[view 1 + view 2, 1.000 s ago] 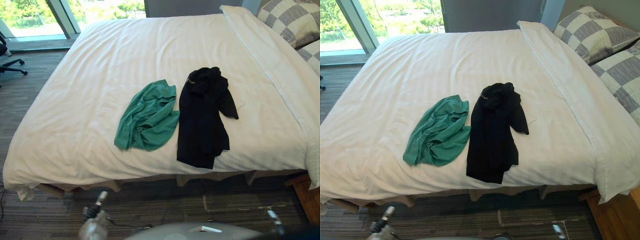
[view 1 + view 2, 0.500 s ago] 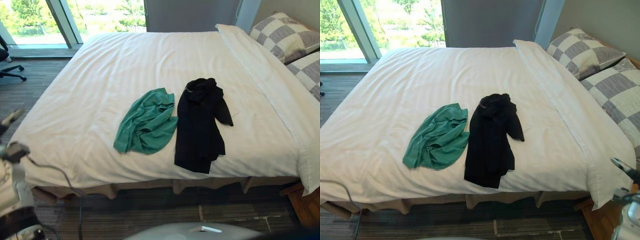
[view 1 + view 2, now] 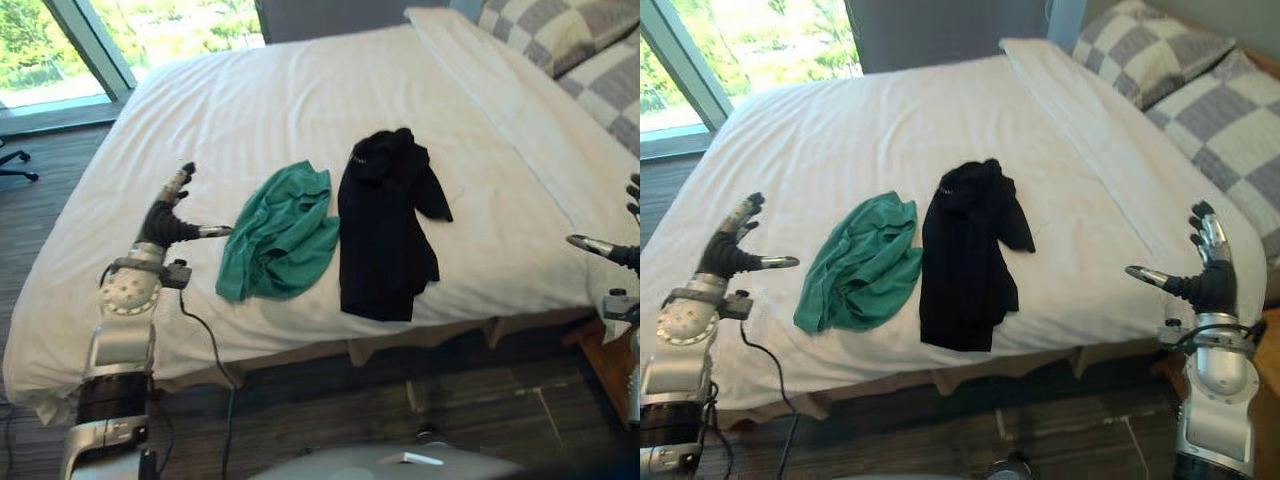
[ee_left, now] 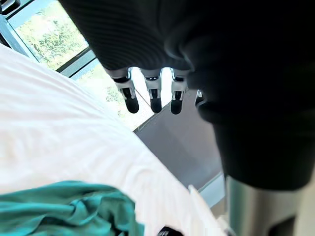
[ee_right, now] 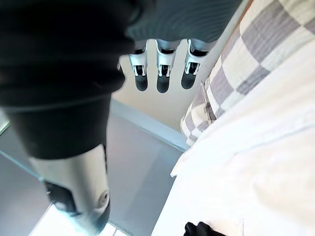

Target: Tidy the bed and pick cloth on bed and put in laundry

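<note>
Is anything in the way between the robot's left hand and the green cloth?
No, nothing visible. The open left hand hovers beside the green cloth, with just bare white bed between them. The black cloth lies on the green one's other side.

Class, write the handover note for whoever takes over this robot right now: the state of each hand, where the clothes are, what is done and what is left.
Left hand: open, empty, raised over the near left part of the bed, just left of the green cloth.
Right hand: open, empty, raised by the bed's near right corner.
The green cloth lies crumpled on the white cover. The black garment lies spread close on its right.
Checked pillows are at the head of the bed.
Done: nothing picked up yet.
Left: take both cloths to the laundry and tidy the bed.
</note>
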{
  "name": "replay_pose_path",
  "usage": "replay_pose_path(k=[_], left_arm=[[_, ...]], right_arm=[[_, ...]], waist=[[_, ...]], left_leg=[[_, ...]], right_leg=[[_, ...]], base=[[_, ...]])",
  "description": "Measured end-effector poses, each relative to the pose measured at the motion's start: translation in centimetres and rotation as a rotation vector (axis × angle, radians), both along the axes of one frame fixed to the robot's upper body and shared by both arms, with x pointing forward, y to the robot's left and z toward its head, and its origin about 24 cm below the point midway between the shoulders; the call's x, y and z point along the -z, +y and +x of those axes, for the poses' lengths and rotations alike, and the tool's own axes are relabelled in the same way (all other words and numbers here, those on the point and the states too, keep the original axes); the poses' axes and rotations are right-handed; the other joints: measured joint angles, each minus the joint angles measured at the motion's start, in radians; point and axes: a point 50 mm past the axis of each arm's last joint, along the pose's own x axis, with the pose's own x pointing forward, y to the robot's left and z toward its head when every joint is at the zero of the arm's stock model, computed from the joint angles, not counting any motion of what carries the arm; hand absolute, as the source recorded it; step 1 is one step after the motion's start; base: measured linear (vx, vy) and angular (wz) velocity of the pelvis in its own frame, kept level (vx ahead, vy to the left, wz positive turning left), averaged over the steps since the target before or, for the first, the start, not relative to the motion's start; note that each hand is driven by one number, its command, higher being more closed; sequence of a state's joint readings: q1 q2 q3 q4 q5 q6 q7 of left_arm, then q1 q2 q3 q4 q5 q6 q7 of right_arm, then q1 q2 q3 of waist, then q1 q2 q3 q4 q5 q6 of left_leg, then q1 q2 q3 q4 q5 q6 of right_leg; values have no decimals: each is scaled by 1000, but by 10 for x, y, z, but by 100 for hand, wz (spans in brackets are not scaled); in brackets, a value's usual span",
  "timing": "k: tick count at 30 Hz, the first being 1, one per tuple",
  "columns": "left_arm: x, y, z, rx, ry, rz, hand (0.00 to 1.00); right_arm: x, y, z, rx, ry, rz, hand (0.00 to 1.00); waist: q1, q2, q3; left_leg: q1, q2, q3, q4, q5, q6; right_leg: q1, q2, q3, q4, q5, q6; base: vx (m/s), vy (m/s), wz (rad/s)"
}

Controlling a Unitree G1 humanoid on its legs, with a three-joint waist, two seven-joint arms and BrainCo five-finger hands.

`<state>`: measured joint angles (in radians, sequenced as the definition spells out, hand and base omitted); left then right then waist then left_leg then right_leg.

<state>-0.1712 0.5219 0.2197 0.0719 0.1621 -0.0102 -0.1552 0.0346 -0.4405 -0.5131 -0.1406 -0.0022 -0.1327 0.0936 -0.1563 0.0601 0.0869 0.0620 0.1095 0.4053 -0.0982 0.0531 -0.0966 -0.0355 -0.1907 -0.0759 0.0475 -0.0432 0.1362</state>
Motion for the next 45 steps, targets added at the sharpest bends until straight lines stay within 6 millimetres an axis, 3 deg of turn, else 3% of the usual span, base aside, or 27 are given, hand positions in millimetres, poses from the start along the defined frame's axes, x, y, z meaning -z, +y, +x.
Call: replay_pose_path(k=[6, 10, 14, 19, 23, 24, 28, 34, 38, 41, 43, 45], left_arm=[[20, 9, 26, -190, 112, 76, 0], [28, 15, 32, -297, 147, 83, 0], [8, 19, 46, -398, 89, 105, 0], [-25, 20, 57, -472, -29, 135, 0], [-48, 25, 60, -539, -109, 164, 0], [-55, 25, 61, -558, -130, 182, 100], [-77, 21, 67, -563, -152, 238, 100], [-78, 15, 69, -475, -99, 266, 100], [-50, 9, 64, -361, -89, 162, 100], [0, 0, 46, -257, -30, 38, 100], [32, -8, 27, -211, 15, -36, 100], [77, -13, 2, -178, 164, -104, 100]], right_arm=[[-22, 2, 10, -41, -81, -12, 0], [-38, -4, 8, -48, -117, -45, 0], [-47, -3, 7, -66, -161, -40, 0], [-66, 14, -2, -143, -273, -75, 0], [-68, 24, -11, -183, -297, -86, 0], [-69, 26, -13, -192, -299, -95, 0], [-74, 35, -21, -238, -359, -89, 0], [-85, 51, -35, -271, -436, -154, 0], [-111, 69, -39, -183, -561, -371, 0], [-115, 86, -31, -192, -582, -461, 0], [-115, 96, -21, -208, -556, -509, 0], [-114, 104, -9, -228, -536, -525, 0]], waist=[[-56, 13, 116], [-64, 30, 152], [-75, 31, 219], [-75, 22, 287], [-72, -1, 320], [-70, -5, 325], [-70, -21, 358], [-43, -21, 372], [-38, -21, 371], [-18, -11, 365], [-11, 1, 356], [9, 11, 349]], left_leg=[[-84, -1, 34, 0, 32, 12], [-102, -4, 70, 1, 35, 14], [-142, -3, 78, 1, 55, 17], [-213, 5, 82, 1, 83, 16], [-264, 19, 89, 1, 97, 11], [-277, 24, 91, 1, 99, 11], [-316, 31, 94, 1, 109, 10], [-322, 38, 85, 1, 112, 9], [-308, 37, 77, 26, 111, 10], [-285, 40, 55, 39, 109, 13], [-287, 39, 22, 54, 103, 20], [-285, 46, -7, 73, 90, 14]], right_leg=[[-105, 5, 47, -7, 48, 1], [-163, 6, 84, 28, 46, 0], [-237, 7, 94, 99, 23, -5], [-345, 16, 105, 181, 1, -12], [-416, 29, 108, 215, -3, -19], [-431, 32, 110, 218, -3, -19], [-476, 34, 113, 235, -3, -20], [-478, 30, 92, 241, -5, -23], [-436, 13, 63, 245, -18, -24], [-392, 13, 35, 251, -35, -24], [-370, 12, 11, 255, -44, -27], [-346, 14, -8, 252, -48, -30]], base=[[-102, -6, -17], [-20, 0, -23], [-41, -22, 0], [-37, -39, 3], [21, -38, -2], [37, -30, -3], [38, -12, 1], [50, 2, 6], [41, -1, 20], [39, -27, 24], [43, -30, 36], [31, -28, 22]])
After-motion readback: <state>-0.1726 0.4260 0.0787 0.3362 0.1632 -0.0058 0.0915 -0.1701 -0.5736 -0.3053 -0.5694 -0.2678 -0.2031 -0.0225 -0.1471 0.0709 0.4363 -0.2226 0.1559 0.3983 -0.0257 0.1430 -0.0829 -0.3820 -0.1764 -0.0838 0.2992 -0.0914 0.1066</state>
